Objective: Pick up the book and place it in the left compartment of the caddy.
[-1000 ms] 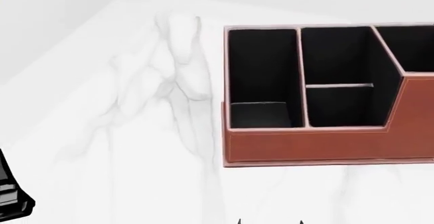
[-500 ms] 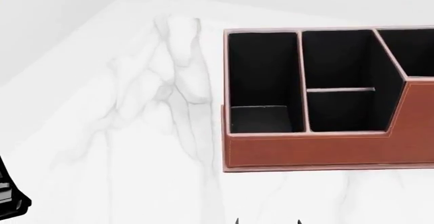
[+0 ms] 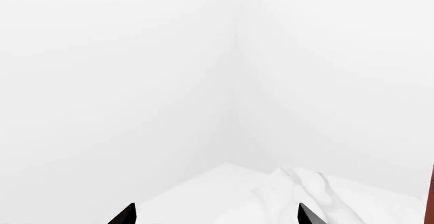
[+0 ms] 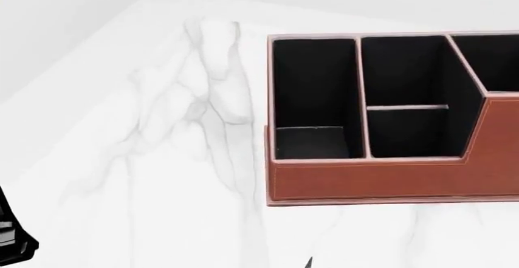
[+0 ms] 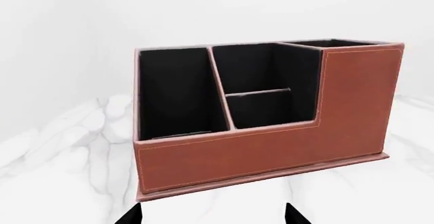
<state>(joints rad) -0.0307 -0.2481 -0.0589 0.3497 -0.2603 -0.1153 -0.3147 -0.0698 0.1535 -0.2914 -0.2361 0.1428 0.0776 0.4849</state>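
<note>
The reddish-brown caddy [image 4: 389, 180] stands on the white marble table [image 4: 162, 128]. The black book [image 4: 312, 141] is not in view, and the left compartment [image 4: 312, 79] is empty; in the right wrist view only a pale edge of its floor shows over the front wall. My right gripper [image 5: 213, 216] is open and empty, a short way in front of the caddy [image 5: 257, 153]. In the head view only one dark fingertip [image 4: 309, 264] shows at the bottom edge. My left gripper [image 3: 217, 216] is open and empty, over the table's far-left part.
The caddy's middle bay [image 4: 405, 128] has a thin crosswise divider, and the taller bay [image 4: 494, 61] is at the right. Part of my left arm [image 4: 12, 234] shows at the lower left. The table's far corner [image 3: 230, 165] meets plain white walls.
The caddy slid slightly down in the head view a second ago, then held still. The right gripper's two tips have dropped almost out of the head view.
</note>
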